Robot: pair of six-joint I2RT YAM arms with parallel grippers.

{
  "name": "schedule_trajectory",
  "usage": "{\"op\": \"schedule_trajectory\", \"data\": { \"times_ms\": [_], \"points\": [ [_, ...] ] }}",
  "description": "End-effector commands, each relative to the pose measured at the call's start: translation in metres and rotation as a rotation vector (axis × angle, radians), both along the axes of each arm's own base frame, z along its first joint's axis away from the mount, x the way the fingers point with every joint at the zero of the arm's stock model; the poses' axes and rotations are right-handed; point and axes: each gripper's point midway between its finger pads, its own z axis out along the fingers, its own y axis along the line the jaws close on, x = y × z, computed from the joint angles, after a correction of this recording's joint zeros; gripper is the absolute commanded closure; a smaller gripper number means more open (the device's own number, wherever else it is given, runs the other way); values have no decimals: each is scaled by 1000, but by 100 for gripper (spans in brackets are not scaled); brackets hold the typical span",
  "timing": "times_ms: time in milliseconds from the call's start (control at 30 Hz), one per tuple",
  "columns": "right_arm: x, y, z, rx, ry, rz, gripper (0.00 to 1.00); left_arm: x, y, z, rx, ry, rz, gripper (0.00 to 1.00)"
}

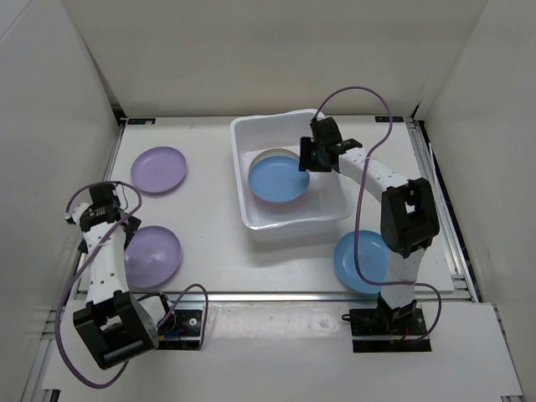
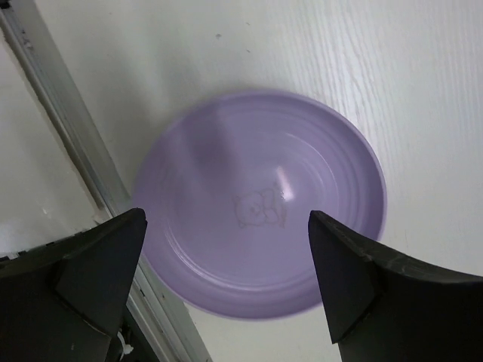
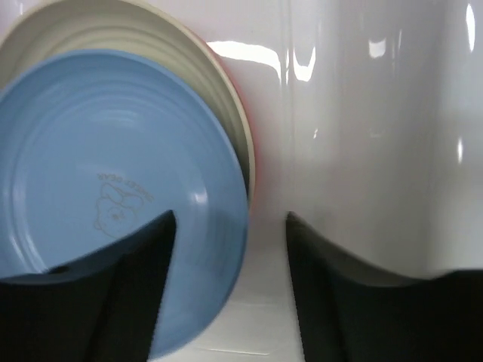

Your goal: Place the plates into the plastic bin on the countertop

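White walls closed in the countertop (image 1: pixel 218 243) on three sides. Toward its back edge, near the middle, sat the plastic bin (image 1: pixel 293 224), holding a blue plate (image 1: pixel 275 180) stacked on a cream plate (image 3: pixel 151 30). The right gripper (image 1: pixel 314 156) hung inside the bin at its right end. Its jaws were spread wide, with the blue plate's rim reaching into the gap between them. Near the front-left corner lay a purple plate (image 2: pixel 260 200). The left gripper (image 2: pixel 226 219) hovered above it with its jaws wide apart and nothing held. A second purple plate (image 1: pixel 159 170) rested near the back-left corner. A second blue plate (image 1: pixel 360 261) lay near the front-right corner, partly hidden behind the right arm.
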Motion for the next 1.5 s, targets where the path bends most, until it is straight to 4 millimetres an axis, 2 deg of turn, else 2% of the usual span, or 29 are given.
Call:
{"op": "schedule_trajectory", "data": {
  "times_ms": [0,100,200,233,367,700,800,867,933,967,1100,1233,1333,1467],
  "points": [
    [18,-8,23,-27,-63,-47,30,-2,11,-5,-13,-8,2,1],
    [19,-12,37,-27,-85,-60,8,-8,14,-22,-47,36,31,0],
    [17,-10,51,-9,-105,-48,1,-17,20,-31,-70,78,98,1],
    [16,-10,60,-1,-122,-47,1,-20,23,-33,-74,81,122,1],
    [15,-12,73,13,-141,-57,1,-37,42,-46,-109,130,215,1],
    [27,-6,112,96,-237,-61,1,-24,33,-82,-260,180,103,1],
    [32,-1,121,121,-269,-56,1,-22,34,-79,-247,163,102,7],
    [36,1,127,136,-285,-58,1,-21,37,-74,-222,136,111,15],
    [41,3,129,140,-291,-54,1,-24,36,-77,-225,151,119,23],
    [41,3,129,141,-291,-53,1,-25,36,-80,-230,161,125,23],
    [46,3,134,148,-308,-57,1,-30,32,-86,-262,214,127,40],
    [49,-5,139,160,-320,-81,1,-31,32,-89,-266,226,132,43],
    [49,-13,142,177,-327,-104,1,-33,31,-90,-262,247,136,39],
    [47,-20,149,198,-345,-124,1,-32,28,-93,-275,262,125,40]
  ]
}}
